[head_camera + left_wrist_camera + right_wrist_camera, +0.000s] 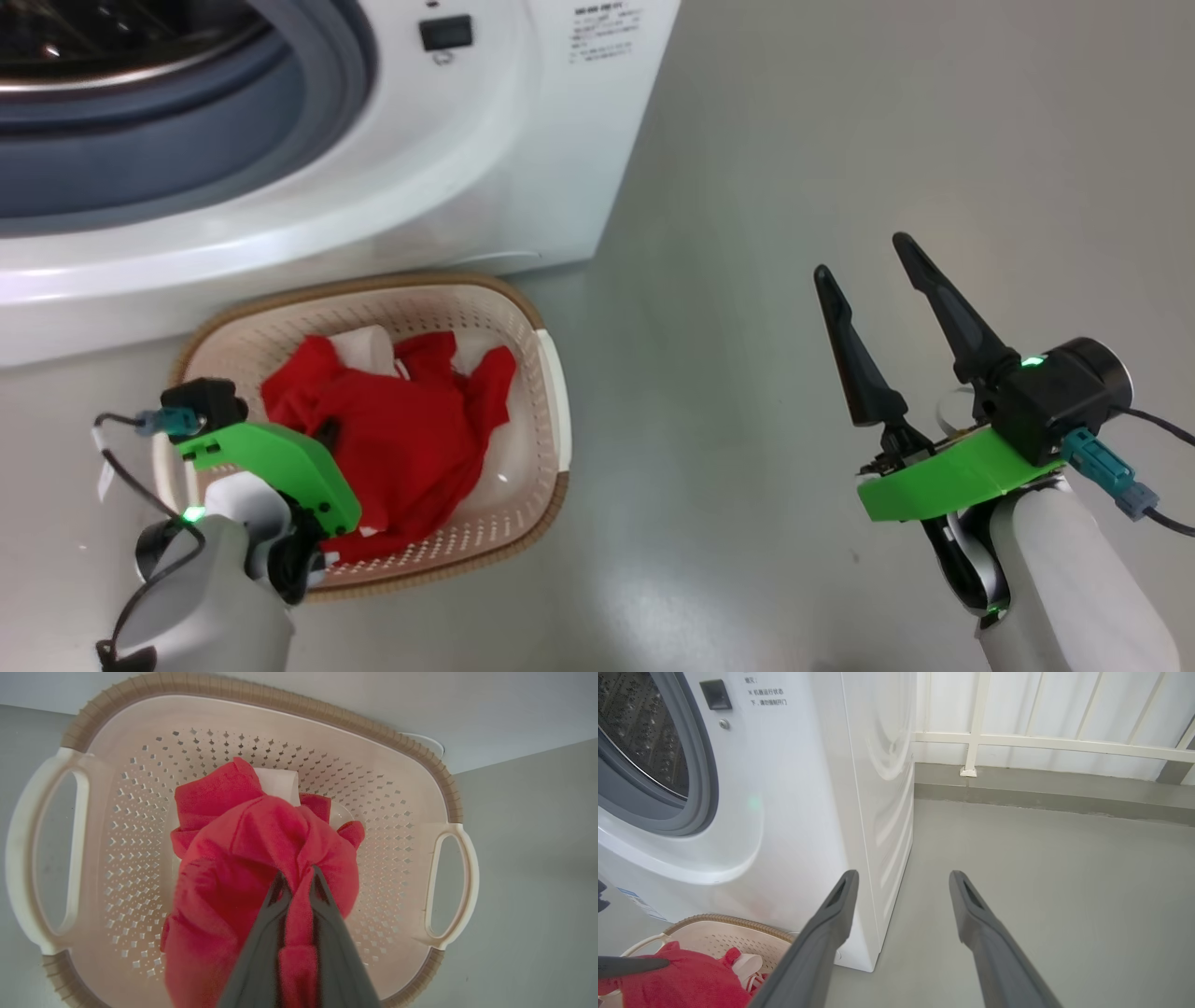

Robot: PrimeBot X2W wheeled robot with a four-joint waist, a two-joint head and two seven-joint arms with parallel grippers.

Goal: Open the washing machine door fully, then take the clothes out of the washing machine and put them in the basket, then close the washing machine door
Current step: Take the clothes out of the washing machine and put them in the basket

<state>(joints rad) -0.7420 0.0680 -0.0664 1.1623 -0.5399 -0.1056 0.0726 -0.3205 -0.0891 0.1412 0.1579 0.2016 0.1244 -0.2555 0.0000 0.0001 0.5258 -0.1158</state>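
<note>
The washing machine (485, 168) stands at the upper left, its grey gasket (187, 140) and steel drum (640, 732) exposed; its door is out of view. Right in front of it on the floor sits the basket (373, 285), with the red clothes (401, 429) heaped inside. My left gripper (297, 877) hangs over the basket (280, 700), shut on a fold of the red clothes (243, 858). The green left wrist mount (271, 457) covers the fingers from the head. Off to the right, above bare floor, my right gripper (861, 256) is open and holds nothing.
Grey floor (840, 140) stretches to the right of the machine. A white railing (1041, 742) above a grey kerb (1041, 793) closes the far side. The machine's right corner (873, 952) stands close to the left of my right gripper (903, 877).
</note>
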